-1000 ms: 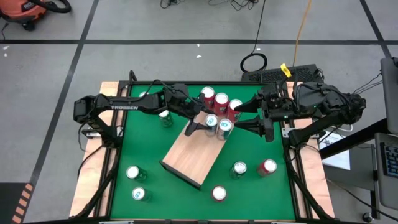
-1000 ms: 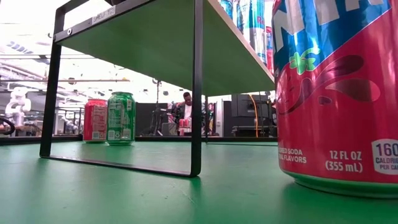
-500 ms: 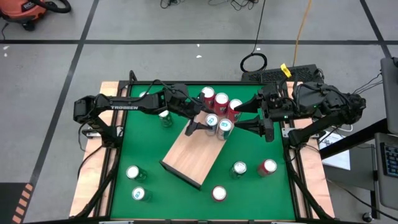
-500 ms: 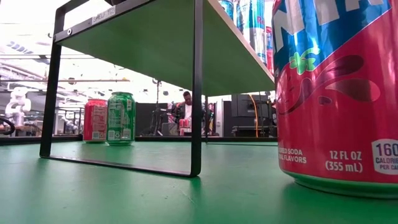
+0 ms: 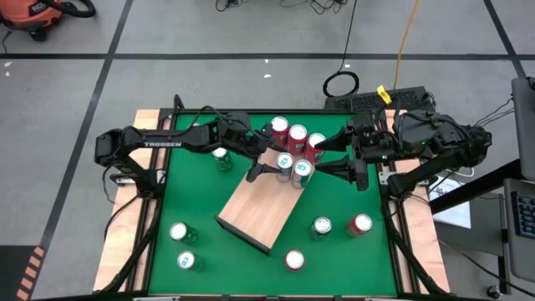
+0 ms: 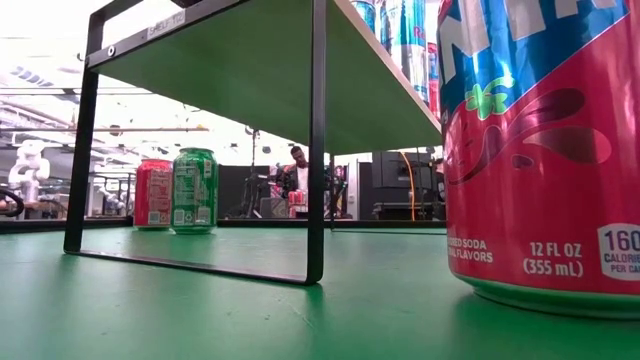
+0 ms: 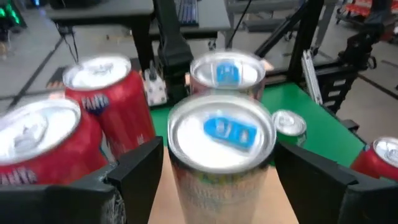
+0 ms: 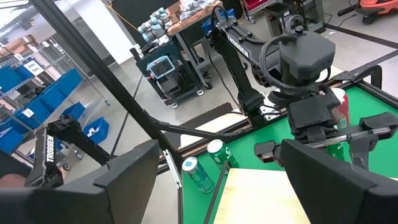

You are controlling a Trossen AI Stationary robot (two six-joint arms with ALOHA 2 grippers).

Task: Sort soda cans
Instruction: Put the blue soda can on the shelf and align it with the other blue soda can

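On the far end of the light wooden board [image 5: 255, 207], which is the top of a black-legged stand [image 6: 317, 150], stand three red soda cans [image 5: 298, 135] and two silver-topped cans with blue tabs. My left gripper [image 5: 269, 167] reaches in from the table's left, part open around the nearer blue-tab can [image 7: 221, 134]. My right gripper [image 5: 334, 155] hangs open beside the red cans on their right, holding nothing. More cans stand on the green mat: green ones [image 5: 179, 232] near left, a teal one [image 5: 321, 226] and red ones [image 5: 359, 223] near right. My left gripper has the blue-tab can between its two fingers [image 7: 140, 171], one on each side of its wall [image 7: 180, 186] below the rim. The fingers come nearly level from the table's left. The can stands upright over the board's far end; its base is out of view.
A green can [image 5: 221, 156] stands on the mat beside the left arm. In the low view a big red can [image 6: 545, 150] fills the near right, with a red and a green can [image 6: 194, 190] beyond the stand's legs. A person [image 6: 298, 175] is far behind.
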